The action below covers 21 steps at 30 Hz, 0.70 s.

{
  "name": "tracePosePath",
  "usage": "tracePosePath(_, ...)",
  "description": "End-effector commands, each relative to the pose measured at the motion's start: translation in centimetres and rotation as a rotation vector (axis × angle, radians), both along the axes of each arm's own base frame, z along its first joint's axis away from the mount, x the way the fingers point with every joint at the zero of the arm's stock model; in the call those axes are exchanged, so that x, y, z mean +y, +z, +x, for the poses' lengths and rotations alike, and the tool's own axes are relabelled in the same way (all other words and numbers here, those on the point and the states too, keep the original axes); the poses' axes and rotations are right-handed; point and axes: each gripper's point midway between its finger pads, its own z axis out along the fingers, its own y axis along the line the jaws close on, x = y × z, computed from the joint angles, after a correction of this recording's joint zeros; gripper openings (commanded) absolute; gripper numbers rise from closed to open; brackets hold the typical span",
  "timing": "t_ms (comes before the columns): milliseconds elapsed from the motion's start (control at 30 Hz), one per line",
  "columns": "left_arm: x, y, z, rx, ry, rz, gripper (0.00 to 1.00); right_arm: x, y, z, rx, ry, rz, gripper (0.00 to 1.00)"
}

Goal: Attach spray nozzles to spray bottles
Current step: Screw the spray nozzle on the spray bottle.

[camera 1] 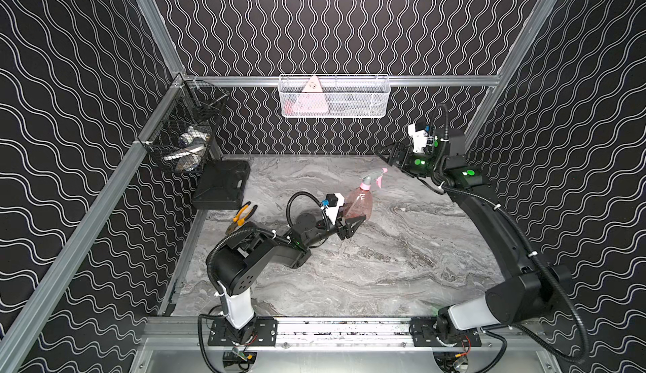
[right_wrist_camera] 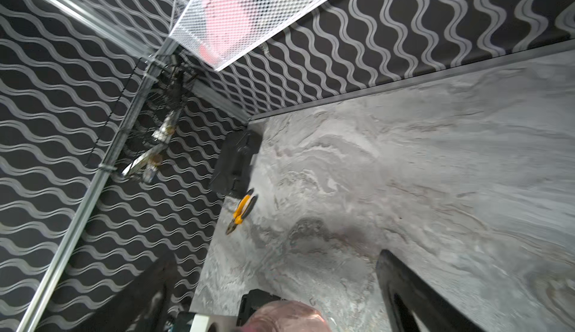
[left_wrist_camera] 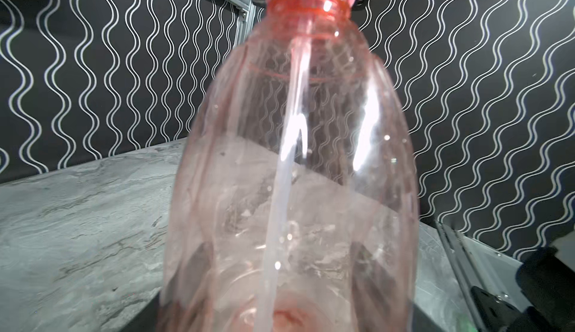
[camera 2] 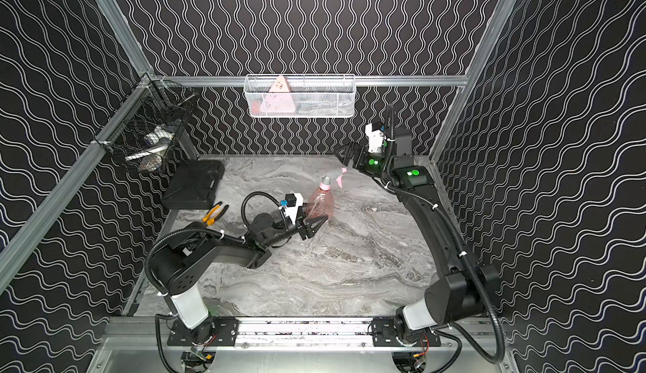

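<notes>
The translucent pink spray bottle point(camera 1: 358, 201) point(camera 2: 321, 200) hangs tilted above the marble table, with the spray nozzle point(camera 1: 372, 178) point(camera 2: 334, 176) seated on its neck. My left gripper point(camera 1: 353, 222) point(camera 2: 316, 222) is shut on the bottle's lower body. In the left wrist view the bottle point(left_wrist_camera: 357, 159) fills the frame, the pale tube point(left_wrist_camera: 289, 159) runs down inside it, and the fingers point(left_wrist_camera: 199, 262) show dark through its wall. My right gripper point(camera 1: 388, 153) point(camera 2: 344, 153) hangs open up and to the right of the nozzle, holding nothing. Its view catches both fingers point(right_wrist_camera: 404, 290) and the bottle point(right_wrist_camera: 286, 316) at the frame's edge.
A white mesh basket point(camera 1: 332, 97) on the back rail holds a pale pink triangular plate point(camera 1: 311, 98). A black wire basket point(camera 1: 185, 133) hangs at the back left corner. Below it lie a black case point(camera 1: 222, 184) and yellow-handled pliers point(camera 1: 241, 215).
</notes>
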Motion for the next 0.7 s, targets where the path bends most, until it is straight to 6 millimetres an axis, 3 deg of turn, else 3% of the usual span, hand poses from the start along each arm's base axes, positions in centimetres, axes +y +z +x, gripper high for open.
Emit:
tracePosePath(0, -0.1, 2.2, -0.6, -0.043, -0.039, -0.058, 0.37, 2.0, 1.3, -0.3, -0.045, 0.109, 0.080, 1.00)
tracePosePath(233, 0.0, 2.3, 0.0, -0.042, -0.016, -0.054, 0.37, 6.2, -0.3, -3.2, -0.016, 0.199, 0.050, 1.00)
tracePosePath(400, 0.2, 2.4, 0.7, -0.045, 0.016, -0.044, 0.37, 7.0, -1.6, -5.2, -0.002, 0.189, 0.024, 1.00)
tracePosePath(667, 0.1, 1.5, 1.3, -0.036, 0.039, 0.002, 0.37, 8.4, -1.5, -8.4, -0.021, 0.161, -0.068, 1.00)
